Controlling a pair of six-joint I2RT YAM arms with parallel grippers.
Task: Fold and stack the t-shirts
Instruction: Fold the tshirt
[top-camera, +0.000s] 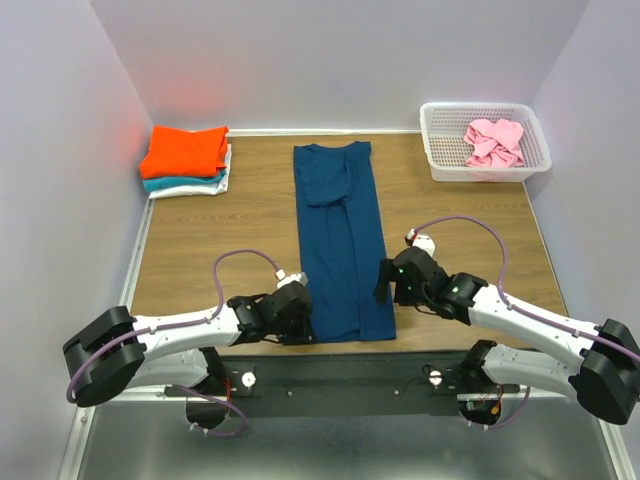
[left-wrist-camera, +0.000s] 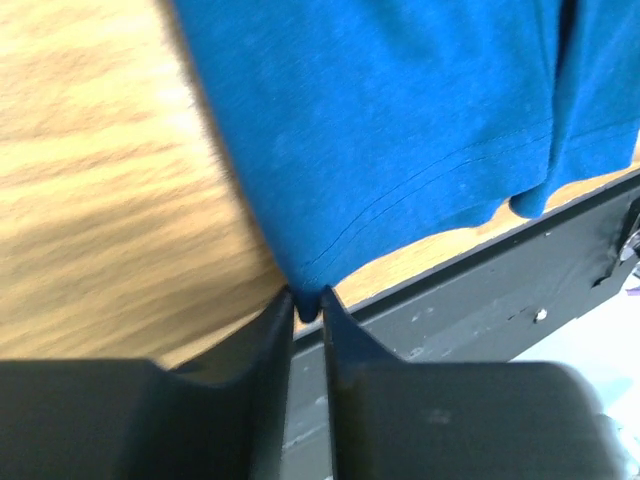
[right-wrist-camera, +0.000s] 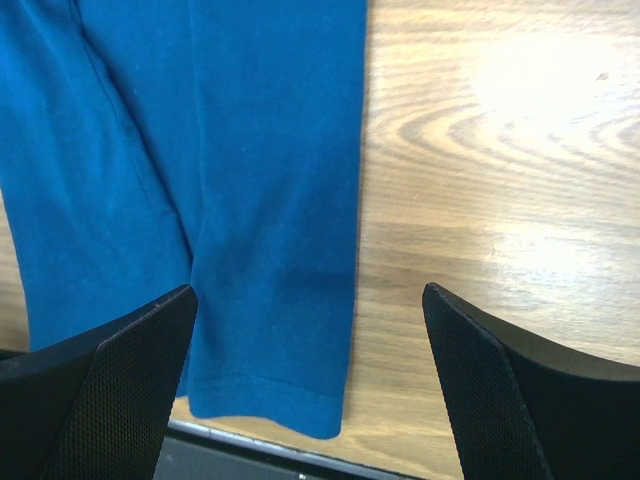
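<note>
L jaws clenched on near-left hem corner of navy t-shirt (top-camera: 340, 240); fabric pinched betw. the tips at near edge of wooden surface (top-camera: 230, 230), black base rail (left-wrist-camera: 500, 270) just beside. R jaws released, spread wide above near-right hem corner, one finger over cloth, other over bare wood. Shirt lies flat as a long strip running away from both jaws, sleeve folded on top. Far beyond L jaws, to their left: folded stack, orange tee (top-camera: 185, 150) atop teal tee (top-camera: 165, 184) & white tee (top-camera: 200, 190). Far beyond R jaws, to their right: white lattice basket (top-camera: 432, 150) w/ pink tee (top-camera: 494, 142) inside.
</note>
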